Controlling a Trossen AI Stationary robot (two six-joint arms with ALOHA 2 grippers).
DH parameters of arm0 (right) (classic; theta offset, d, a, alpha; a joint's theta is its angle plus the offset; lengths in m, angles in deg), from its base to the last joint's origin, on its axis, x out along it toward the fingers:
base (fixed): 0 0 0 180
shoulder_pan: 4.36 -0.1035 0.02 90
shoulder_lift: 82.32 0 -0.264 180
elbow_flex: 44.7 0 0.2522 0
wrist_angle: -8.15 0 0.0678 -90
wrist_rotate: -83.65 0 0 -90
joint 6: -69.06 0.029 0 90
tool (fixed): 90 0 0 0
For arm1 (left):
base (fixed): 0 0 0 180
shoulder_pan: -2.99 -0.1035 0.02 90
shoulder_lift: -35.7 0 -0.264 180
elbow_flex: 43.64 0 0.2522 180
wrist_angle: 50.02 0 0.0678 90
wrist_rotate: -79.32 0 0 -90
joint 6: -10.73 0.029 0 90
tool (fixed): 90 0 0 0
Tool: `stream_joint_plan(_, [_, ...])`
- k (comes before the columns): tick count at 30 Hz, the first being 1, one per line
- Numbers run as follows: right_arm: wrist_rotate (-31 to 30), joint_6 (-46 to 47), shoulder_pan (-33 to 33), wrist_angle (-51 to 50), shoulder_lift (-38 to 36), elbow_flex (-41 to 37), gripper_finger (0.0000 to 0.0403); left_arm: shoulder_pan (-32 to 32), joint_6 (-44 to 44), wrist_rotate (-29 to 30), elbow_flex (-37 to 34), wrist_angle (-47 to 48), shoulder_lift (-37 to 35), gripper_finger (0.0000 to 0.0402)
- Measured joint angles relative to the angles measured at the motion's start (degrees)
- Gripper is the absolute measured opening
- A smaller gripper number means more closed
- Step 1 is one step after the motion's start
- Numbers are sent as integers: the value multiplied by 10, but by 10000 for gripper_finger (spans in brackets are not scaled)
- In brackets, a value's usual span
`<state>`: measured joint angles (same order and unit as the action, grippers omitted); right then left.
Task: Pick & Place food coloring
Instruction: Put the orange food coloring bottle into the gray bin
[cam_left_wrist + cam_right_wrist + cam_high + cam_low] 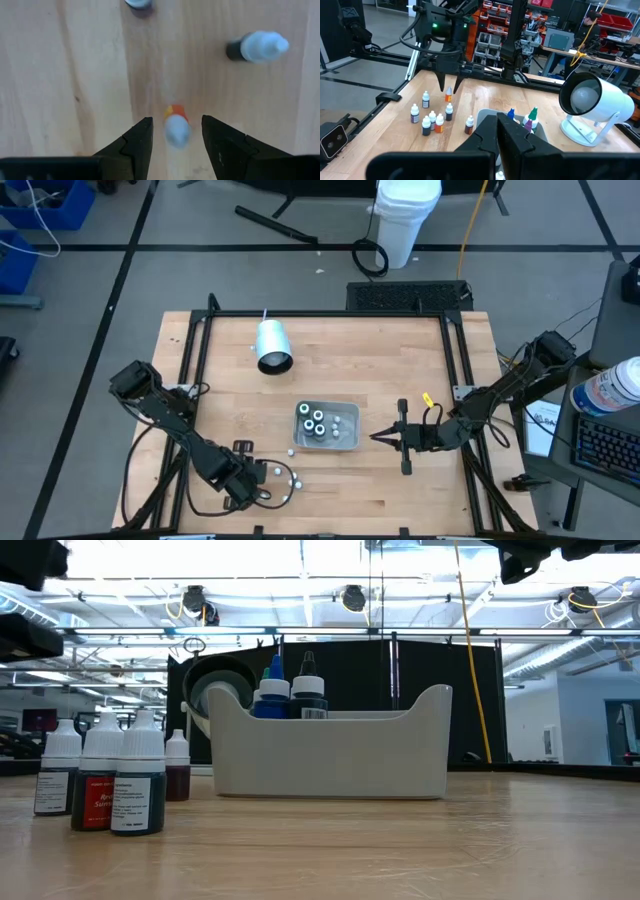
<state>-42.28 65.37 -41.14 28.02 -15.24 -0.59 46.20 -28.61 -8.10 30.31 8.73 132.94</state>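
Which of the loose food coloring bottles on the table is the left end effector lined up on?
The orange-labelled bottle, standing apart from the cluster. It sits between the open fingers of the left end effector, which hangs directly over it; the other bottles stand grouped nearer the tray.

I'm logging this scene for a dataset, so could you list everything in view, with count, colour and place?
food coloring bottles in tray: about seven, four larger dark ones with white-rimmed tops and three small white-capped ones, inside the tray.
loose food coloring bottles: about seven, white caps with dark, red or orange bodies, standing on the table near its front, a little left of centre.
orange bottle: one, white tip, between the left hand's fingers, not yet gripped.
tray: one, grey, table centre.
white cylinder: one, lying on its side behind the tray.
table: one, light wood.
left hand: open, lowered over the loose bottles.
right hand: shut, empty, right of the tray.
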Motion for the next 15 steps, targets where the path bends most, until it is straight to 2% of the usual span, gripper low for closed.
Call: stream_joint_plan(15, [0,0,0,0,0,0,4,5,0,1,0,-4,0,174])
